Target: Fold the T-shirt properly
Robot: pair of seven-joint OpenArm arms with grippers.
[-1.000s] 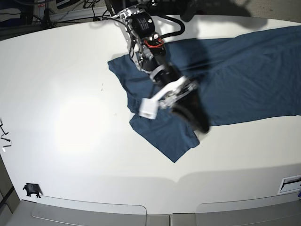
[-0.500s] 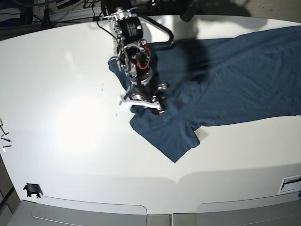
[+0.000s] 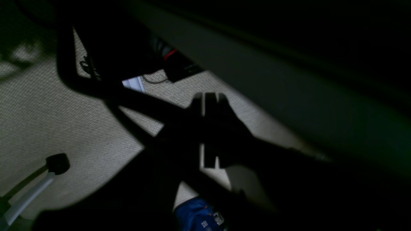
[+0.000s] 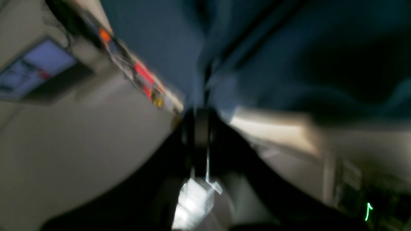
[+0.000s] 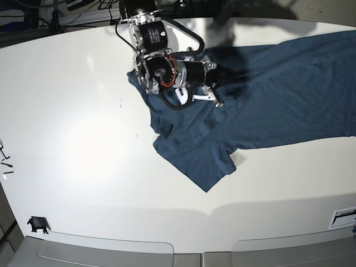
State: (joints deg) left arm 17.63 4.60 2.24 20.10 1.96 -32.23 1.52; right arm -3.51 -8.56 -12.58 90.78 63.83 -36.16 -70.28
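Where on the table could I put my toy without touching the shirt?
The white table is bare left of the dark navy-blue cotton T-shirt, and along the near edge below its sleeve. It is crowded top middle, where the right arm's tool sits over the shirt.

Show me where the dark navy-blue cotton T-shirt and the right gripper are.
dark navy-blue cotton T-shirt (image 5: 289, 94): base view, flat body panel.
right gripper (image 5: 218, 102): base view, tips of its shut fingers above the shirt.

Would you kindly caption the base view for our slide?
Right gripper, shut, low over the unfolded navy T-shirt spread on the white table.
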